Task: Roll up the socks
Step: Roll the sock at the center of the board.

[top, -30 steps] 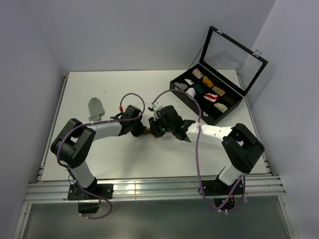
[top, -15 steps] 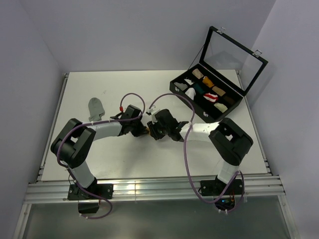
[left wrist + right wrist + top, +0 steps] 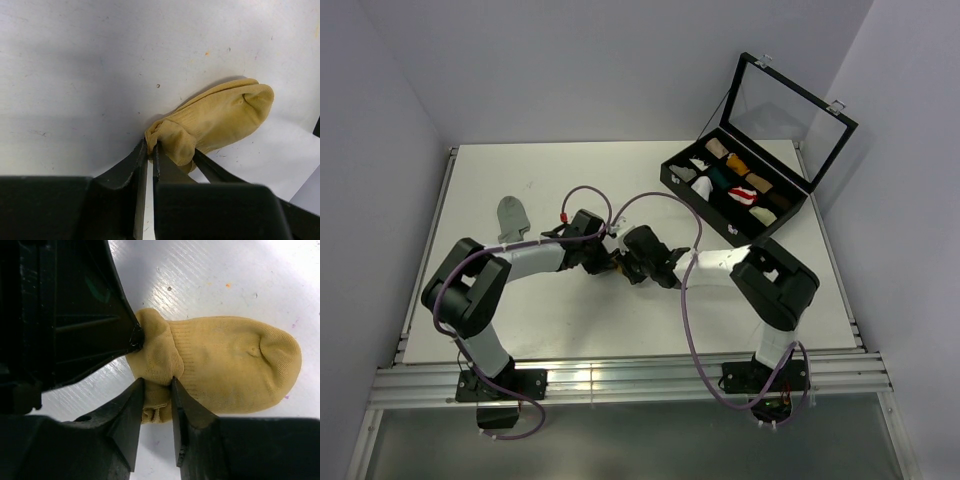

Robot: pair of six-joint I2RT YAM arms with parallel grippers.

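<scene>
A mustard-yellow sock (image 3: 230, 365) lies flat on the white table, toe pointing away from both grippers, its cuff end bunched into a small roll (image 3: 172, 140). My left gripper (image 3: 151, 147) is shut on an edge of that bunched cuff. My right gripper (image 3: 156, 390) comes in from the other side and is closing on the roll's lower fold. In the top view both grippers meet at mid-table, left gripper (image 3: 607, 262) and right gripper (image 3: 630, 266), hiding most of the sock. A short grey sock (image 3: 512, 215) lies flat at the left.
A black compartmented case (image 3: 672, 178) stands at the back right with its glass lid (image 3: 790, 105) raised; several small fabric rolls sit in it. Cables loop over both arms. The table's near edge runs just in front of the arm bases.
The right arm's elbow has swung in and leftward, bringing its gripper closer against the left one. The left arm and the grey sock have stayed put.
</scene>
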